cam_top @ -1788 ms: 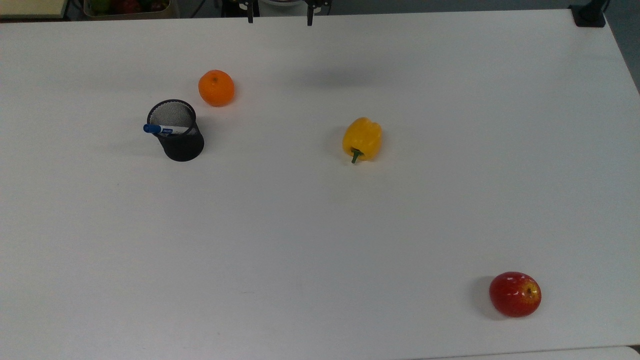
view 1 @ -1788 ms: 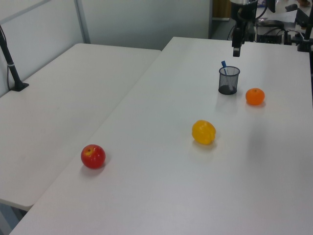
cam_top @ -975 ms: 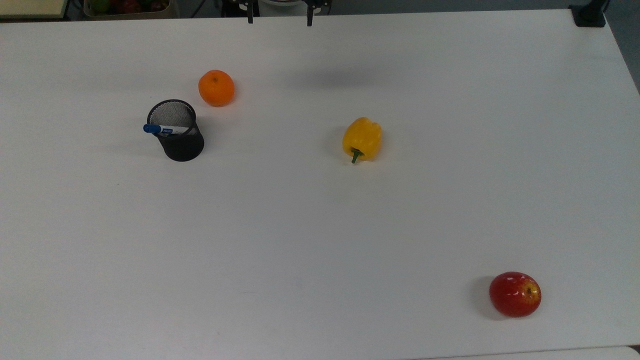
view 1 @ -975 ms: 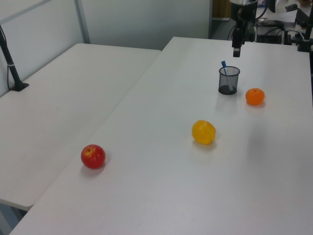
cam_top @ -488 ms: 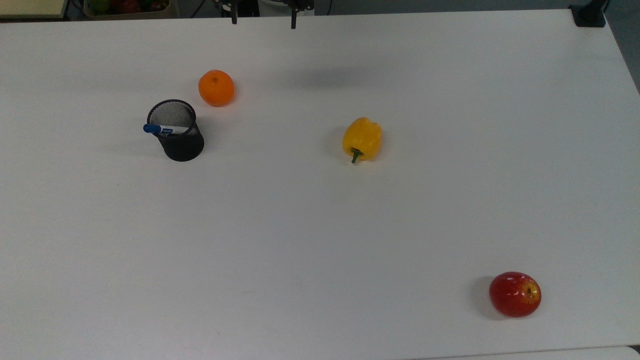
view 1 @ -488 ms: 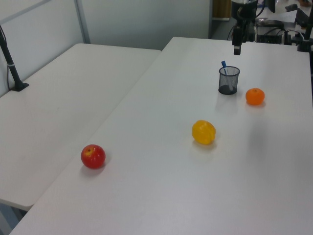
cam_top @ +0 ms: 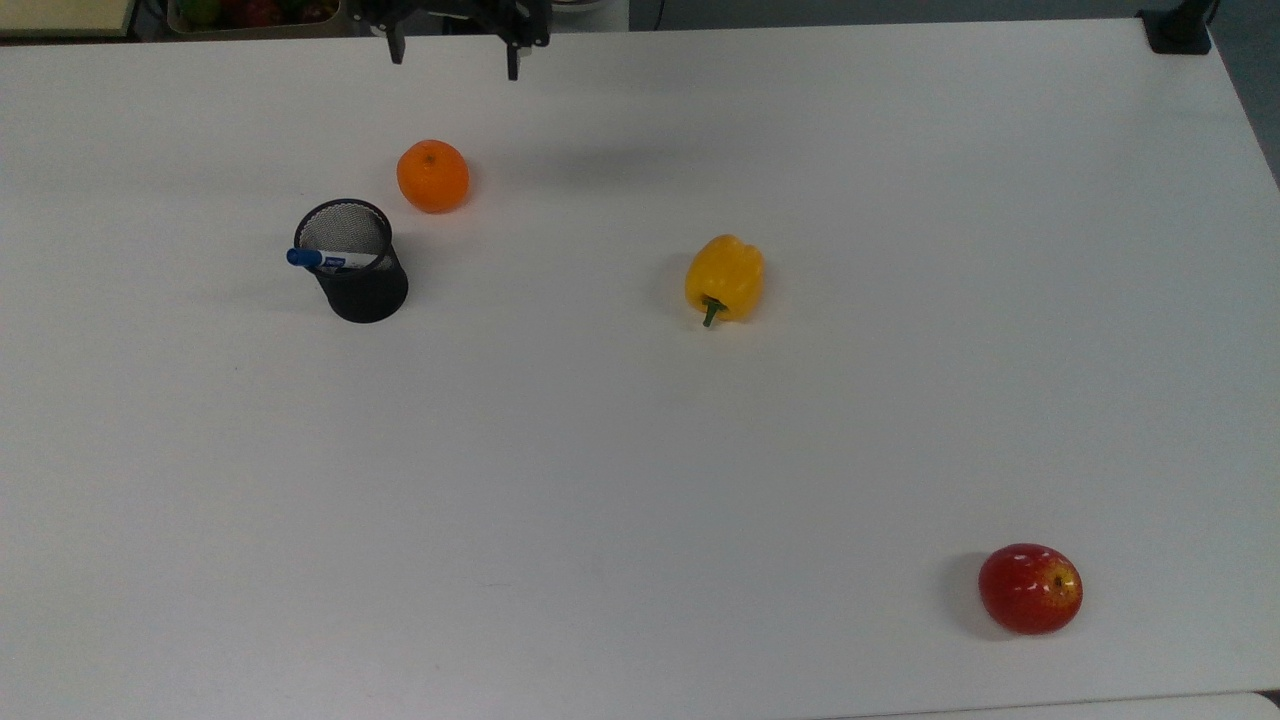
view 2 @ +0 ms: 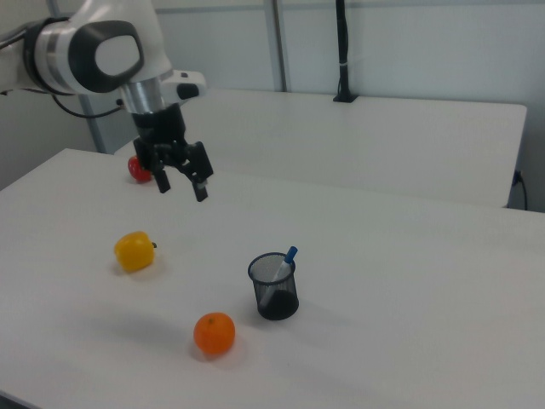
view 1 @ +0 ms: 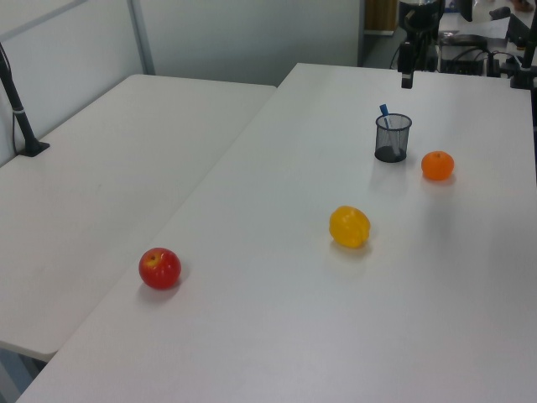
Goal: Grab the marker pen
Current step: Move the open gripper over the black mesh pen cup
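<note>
The marker (view 2: 283,263), likely light, stiff and slick, leans in the mesh cup (view 2: 274,286), its blue cap the free grip; the pincer (view 2: 181,187) hangs spread apart, empty.

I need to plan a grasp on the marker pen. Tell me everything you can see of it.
The marker pen is slim, with a white barrel, a small blue label and a blue cap. It stands tilted inside the black mesh pen cup, leaning on the rim, its capped end poking out above it toward the top view's left. Its lower part is hidden in the cup. Nothing else touches it; the claw hangs open, well clear.
</note>
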### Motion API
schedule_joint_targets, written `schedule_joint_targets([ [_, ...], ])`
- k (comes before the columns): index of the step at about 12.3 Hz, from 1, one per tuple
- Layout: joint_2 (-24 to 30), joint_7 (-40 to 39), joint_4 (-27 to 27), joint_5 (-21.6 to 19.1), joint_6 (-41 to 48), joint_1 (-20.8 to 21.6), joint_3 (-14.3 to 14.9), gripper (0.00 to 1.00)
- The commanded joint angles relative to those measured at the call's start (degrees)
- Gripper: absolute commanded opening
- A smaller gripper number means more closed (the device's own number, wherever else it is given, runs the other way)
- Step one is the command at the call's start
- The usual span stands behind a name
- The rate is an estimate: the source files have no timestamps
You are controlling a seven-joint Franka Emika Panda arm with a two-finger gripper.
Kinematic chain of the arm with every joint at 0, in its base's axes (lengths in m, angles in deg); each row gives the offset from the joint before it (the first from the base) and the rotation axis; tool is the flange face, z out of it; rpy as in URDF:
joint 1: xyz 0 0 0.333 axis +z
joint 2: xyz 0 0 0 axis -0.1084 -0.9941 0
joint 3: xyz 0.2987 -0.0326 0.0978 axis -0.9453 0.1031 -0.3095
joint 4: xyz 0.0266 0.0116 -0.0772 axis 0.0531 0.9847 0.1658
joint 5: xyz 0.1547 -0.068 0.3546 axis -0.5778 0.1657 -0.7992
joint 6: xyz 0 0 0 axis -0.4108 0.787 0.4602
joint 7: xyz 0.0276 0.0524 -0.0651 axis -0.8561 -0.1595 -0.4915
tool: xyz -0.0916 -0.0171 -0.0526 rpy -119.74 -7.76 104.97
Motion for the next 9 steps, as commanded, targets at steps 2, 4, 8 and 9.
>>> schedule_joint_targets([
  [2, -2.51, -0.09, 0.42, -0.20, -7.73, -4.70, 0.12, 1.00],
  [4, -4.17, 0.34, 0.42, -0.20, -10.28, -6.46, 0.13, 1.00],
  [8, -7.42, 8.41, 0.42, -0.47, -18.10, -9.01, 0.21, 0.98],
  [9, -8.30, 9.39, 0.42, -0.47, -19.59, -9.63, 0.13, 0.97],
])
